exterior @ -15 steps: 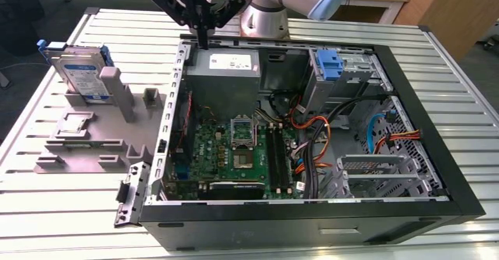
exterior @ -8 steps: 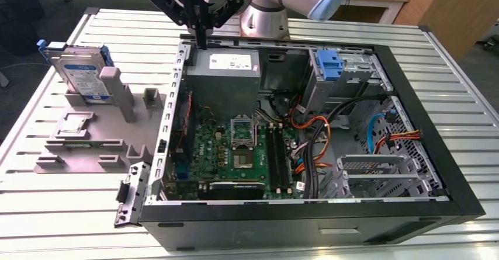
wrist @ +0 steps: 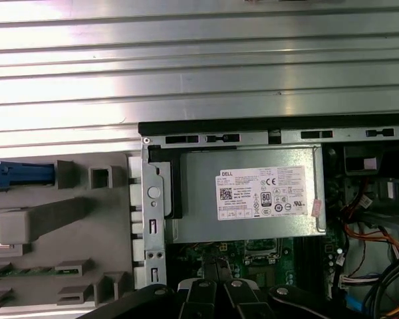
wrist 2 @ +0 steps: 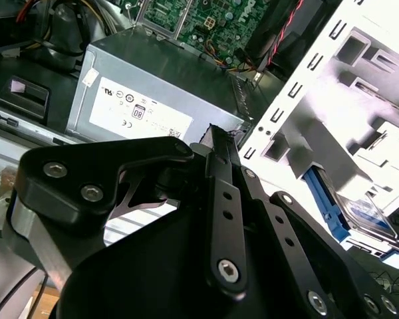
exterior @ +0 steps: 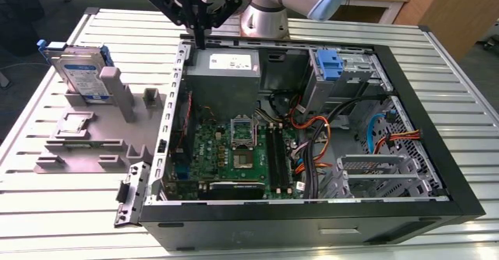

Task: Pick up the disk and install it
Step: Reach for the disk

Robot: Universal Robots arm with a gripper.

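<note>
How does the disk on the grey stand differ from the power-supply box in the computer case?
The disk stands upright outside the computer case, in a grey stand; the power-supply box sits inside the case. The disk is a thin slab; the box is bulky. The disk has blue rails and a blue-and-white label; the box has a white sticker. Both are grey metal.

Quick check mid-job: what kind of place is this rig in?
Probably a lab or workshop bench for computer assembly trials: an open desktop computer case sits on a ribbed metal table, and beside it a grey fixture holds the disk on edge.
</note>
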